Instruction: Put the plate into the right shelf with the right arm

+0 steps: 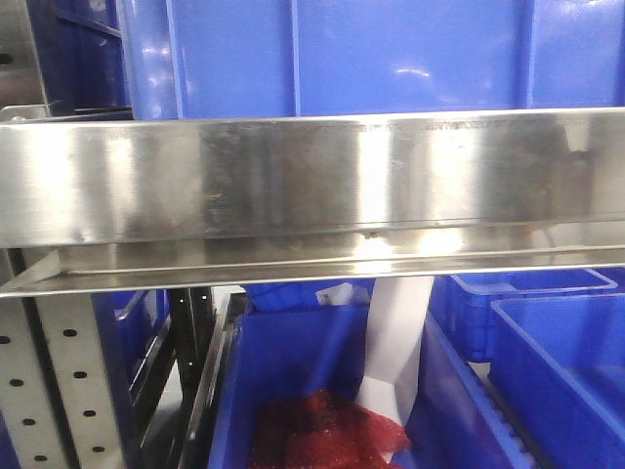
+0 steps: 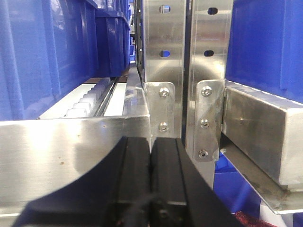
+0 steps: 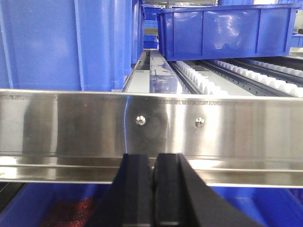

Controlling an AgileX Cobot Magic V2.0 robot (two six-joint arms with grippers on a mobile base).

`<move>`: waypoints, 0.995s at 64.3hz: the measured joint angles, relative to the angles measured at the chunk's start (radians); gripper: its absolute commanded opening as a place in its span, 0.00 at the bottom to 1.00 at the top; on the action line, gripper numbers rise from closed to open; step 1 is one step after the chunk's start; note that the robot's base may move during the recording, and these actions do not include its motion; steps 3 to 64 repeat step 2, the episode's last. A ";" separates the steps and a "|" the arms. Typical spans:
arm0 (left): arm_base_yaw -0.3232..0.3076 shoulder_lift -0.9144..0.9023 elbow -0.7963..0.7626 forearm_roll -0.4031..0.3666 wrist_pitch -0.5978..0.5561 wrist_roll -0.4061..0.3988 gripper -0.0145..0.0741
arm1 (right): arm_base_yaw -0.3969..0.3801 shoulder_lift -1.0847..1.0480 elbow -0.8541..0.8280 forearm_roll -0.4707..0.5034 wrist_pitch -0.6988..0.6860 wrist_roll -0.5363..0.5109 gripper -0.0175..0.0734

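The plate is out of view in every frame. The right shelf shows as a shiny steel ledge across the front view, with a perforated grey upright under its left end. In the right wrist view my right gripper is shut with nothing between its black fingers, close in front of the same kind of ledge. My left gripper is also shut and empty, facing the riveted uprights where two steel ledges meet.
Big blue crates stand on the ledge and on roller tracks behind it. Below, a blue crate holds red material, with a white strip leaning into it. More blue crates sit at lower right.
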 measured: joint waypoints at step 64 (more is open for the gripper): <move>0.000 0.000 0.000 0.000 0.000 0.000 0.11 | 0.000 0.000 0.000 0.000 0.000 0.000 0.25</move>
